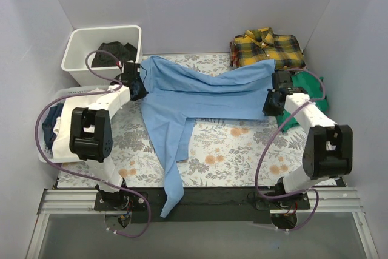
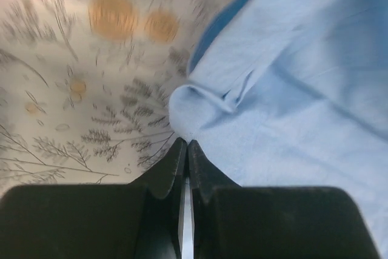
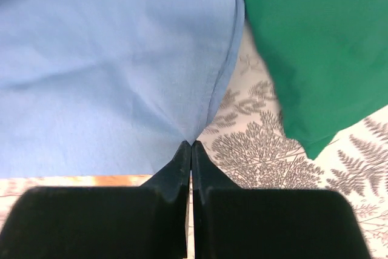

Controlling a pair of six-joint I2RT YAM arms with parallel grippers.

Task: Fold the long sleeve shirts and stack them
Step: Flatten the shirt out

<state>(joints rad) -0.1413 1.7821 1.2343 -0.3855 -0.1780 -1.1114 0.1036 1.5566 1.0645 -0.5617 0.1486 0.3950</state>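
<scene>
1. While both pairs of fingers are pressed together, each pinches an end of the plain light blue cloth long-sleeve shirt (image 1: 200,92). The left gripper (image 1: 138,87) has its left end, near the white plastic bin (image 1: 136,34). The right gripper (image 1: 270,102) has its right end.
2. Shirt location: unfolded, spread crosswise on the floral-print tablecloth (image 1: 236,150) and stretched between the grippers. One long sleeve (image 1: 173,186) trails off the table's near edge.
3. The yellow-and-black plaid collared shirt (image 1: 267,48) lies folded at back right, just behind the blue shirt's right end. That is probably the stack spot.
4. Handling, judged: thin, light, floppy cloth with no stiffness, so it sags and creases wherever unsupported.
5. Best hold, judged: hems, seams or shoulders, where the layers double up, with one grip at each end to keep it taut. The dangling sleeve will likely drag and wants folding in first.
6. Only the top view shows the whole layout: the sleeve overhang, the plaid shirt, the black garment (image 1: 115,51) in the bin, and the green T-shirt (image 1: 306,84) under the right arm.
7. Only the left wrist view shows the rolled hem fold touching the shut fingertips (image 2: 173,162). The cloth actually between them is hidden.
8. Only the right wrist view shows creases running to the pinch, with the green T-shirt just beside the blue hem.
</scene>
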